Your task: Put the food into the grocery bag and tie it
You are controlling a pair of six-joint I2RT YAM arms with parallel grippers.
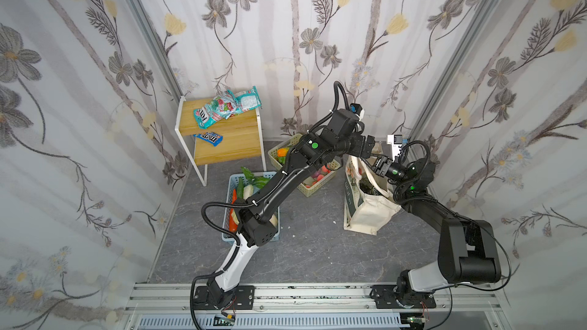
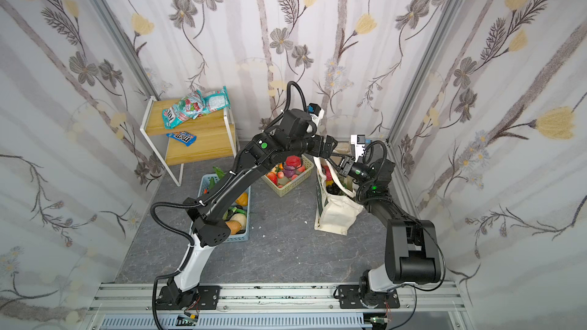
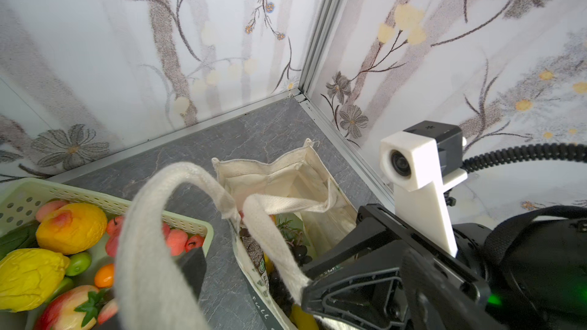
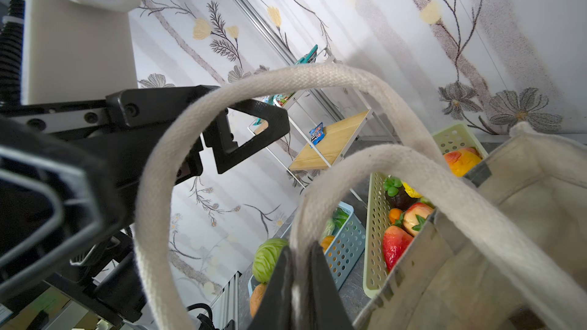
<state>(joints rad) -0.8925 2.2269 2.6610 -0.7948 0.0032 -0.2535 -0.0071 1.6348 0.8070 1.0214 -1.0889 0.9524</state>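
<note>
Right claw [image 4: 300, 255] was pinched shut on a cream strap [image 4: 397, 160] of the tote bag [image 1: 368, 214] beside the fruit basket [image 2: 287, 189]. Left claw [image 4: 216, 153] gaped wide, empty; it probably should grab the other strap [image 4: 286, 80] low, then cross slowly.

Robot test cell, floral fabric walls [image 1: 286, 26], aluminium rail [image 1: 317, 293]

Rough woven cloth grocery bag [image 4: 540, 192] – smooth plastic basket [image 4: 376, 233], wood shelf [image 4: 333, 141] w/ metal frame.

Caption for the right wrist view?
Right hand pinches one strap of the grocery bag; other strap loops across open left hand.
</note>
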